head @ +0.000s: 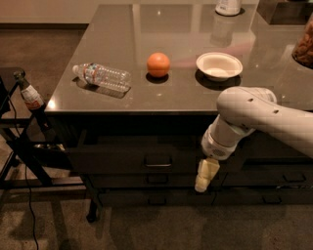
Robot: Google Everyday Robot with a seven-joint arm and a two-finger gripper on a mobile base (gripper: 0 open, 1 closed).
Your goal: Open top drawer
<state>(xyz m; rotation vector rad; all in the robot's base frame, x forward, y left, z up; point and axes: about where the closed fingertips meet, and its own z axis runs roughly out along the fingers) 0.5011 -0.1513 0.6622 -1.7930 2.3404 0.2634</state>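
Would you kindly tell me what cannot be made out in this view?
Camera view:
Top drawer, inside: lost in shadow under the table.
Upper drawer front at right: partly hidden by the arm, whose gripper hangs right of the handle.
Jar: cut by right edge.
White container: cut by top edge.

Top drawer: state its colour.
The top drawer is dark grey-black, camera view; the gripper hangs right of its handle.

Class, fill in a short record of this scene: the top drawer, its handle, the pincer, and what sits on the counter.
top drawer: appears pulled out a little
handle: centre of the drawer front, nothing on it
pincer: pointing down, below and right of the handle, not touching it
countertop: bottle lying on its side, orange, white bowl
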